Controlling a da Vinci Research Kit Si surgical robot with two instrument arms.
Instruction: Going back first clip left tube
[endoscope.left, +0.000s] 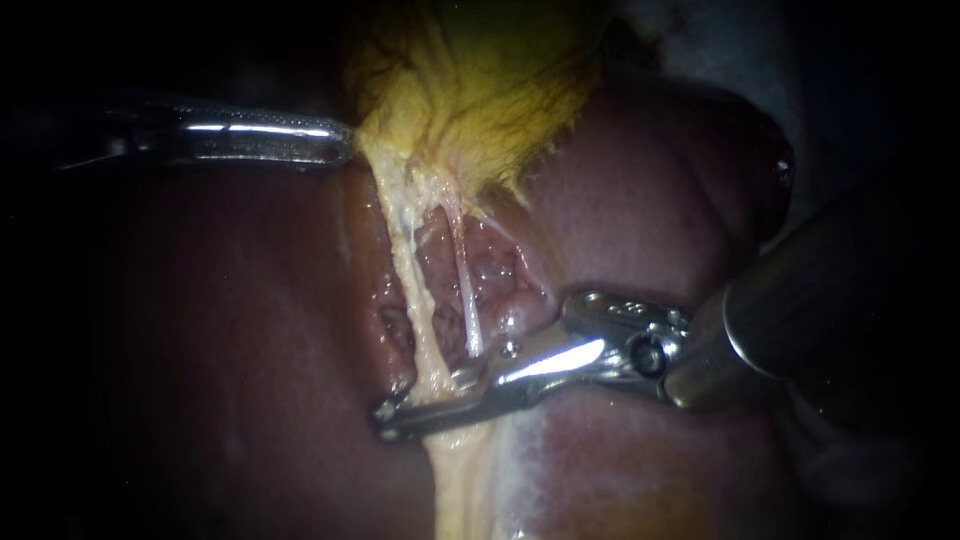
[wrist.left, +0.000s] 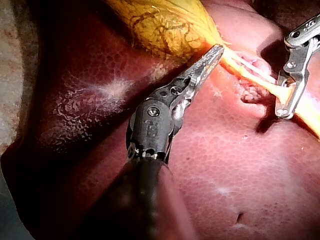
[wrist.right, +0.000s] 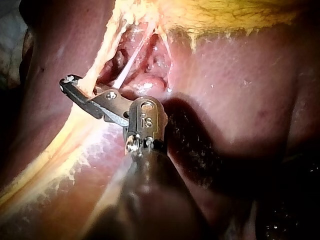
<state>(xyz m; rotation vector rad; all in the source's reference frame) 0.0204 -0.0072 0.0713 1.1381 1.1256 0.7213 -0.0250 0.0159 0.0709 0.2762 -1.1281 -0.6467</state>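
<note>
Grips the gallbladder (endoscope.left: 480, 90) at its neck with the left instrument (endoscope.left: 335, 142) — jaws closed on the yellow tissue, holding it taut away from the liver (endoscope.left: 650, 200). Straddles the left tube (endoscope.left: 410, 290) with the right instrument (endoscope.left: 400, 418), low on the tube, at the near rim of the dissected hollow in the liver. Jaws open there, with a narrow gap in the left wrist view and the tube between them. Cannot make out a clip on the tube.

Likely to go wrong: snagging the left tube on a jaw tip while backing out, if drawn sideways rather than along the jaws' own line — a tear or a pulled-off tube, all the more so under the stretch from the gallbladder. Could also brush the right tube (endoscope.left: 462, 280), thin and white, just beside the upper jaw. With a slipped left grip, risks both tubes sagging onto the open jaws.

Room: open over the liver surface back along the right shaft, so a straight retreat looks free. Tight at the hollow's rim and against the liver under the lower jaw. Left instrument well apart, near the gallbladder, out of that path.
</note>
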